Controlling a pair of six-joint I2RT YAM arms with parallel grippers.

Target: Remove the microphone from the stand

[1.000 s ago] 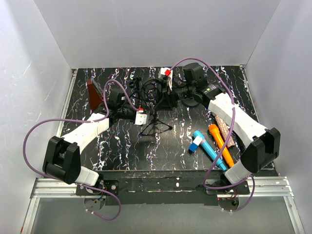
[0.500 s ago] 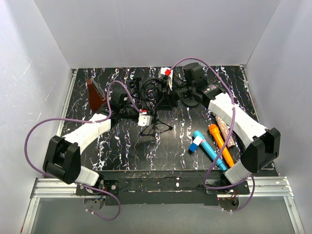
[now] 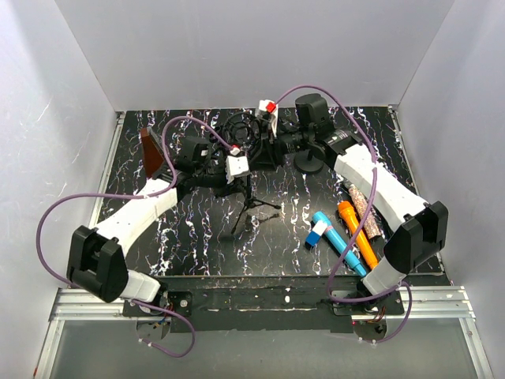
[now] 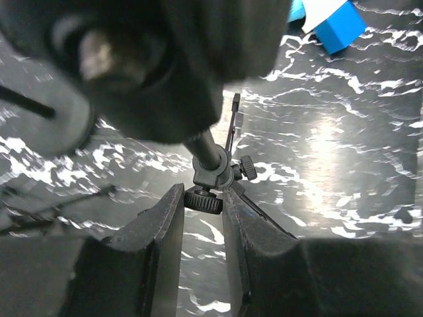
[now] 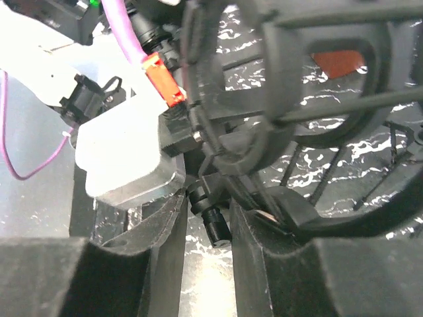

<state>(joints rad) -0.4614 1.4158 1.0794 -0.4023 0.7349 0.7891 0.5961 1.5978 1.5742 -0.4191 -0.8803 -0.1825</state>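
Left end effector [image 4: 201, 198] newly clamped on stand [image 4: 210, 158], turned nearly in place

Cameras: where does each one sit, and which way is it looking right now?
Top external: above and behind the bases, looking down on the black marbled table; the white left arm and right arm show.
Left wrist: looks along the left gripper, shut on the black tripod stand, toward the table.
Right wrist: looks past the right gripper at the black ring-shaped mount.
Shared: top and left wrist both show the stand.
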